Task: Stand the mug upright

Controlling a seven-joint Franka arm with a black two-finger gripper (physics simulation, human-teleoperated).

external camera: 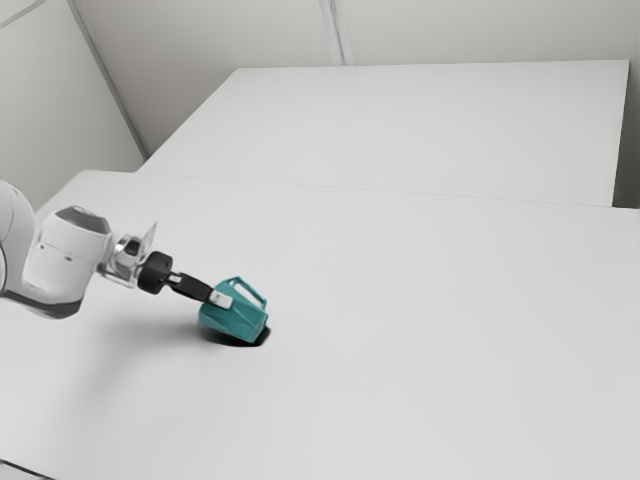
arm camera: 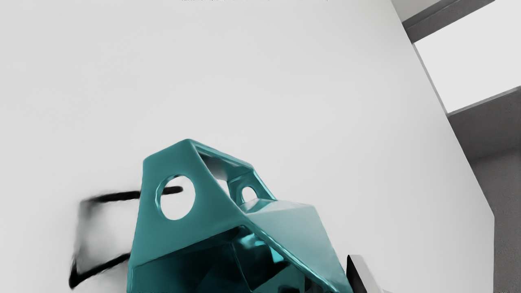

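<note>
Although the end effector (external camera: 219, 299) is at the mug (external camera: 240, 318), the task looks only partly done: reach accomplished, uprighting left to finish. The end effector is closed and gripping the mug, so the hold can be counted as achieved. In the wrist view the mouth (arm camera: 195, 260) faces back toward the hand, its dark inside in plain sight, and the handle (arm camera: 175, 162) rises from the body beyond it.

The mug itself is tilted over the surface (external camera: 400, 350), in front of the arm (external camera: 70, 255), with a dark shadow (external camera: 252, 343) at its underside. Whether some edge of it bears on the surface or it hangs just above, I cannot tell. What remains, as I judge it, is to turn the mouth upward, bring the base flat onto the surface, let go and back away. Letting go before it is upright could let it slip or roll onto its side.

Farther out, the surface runs on past the mug with ample room for setting it down, and beyond lies another white slab (external camera: 420, 130), then the pale wall (external camera: 200, 40).
</note>
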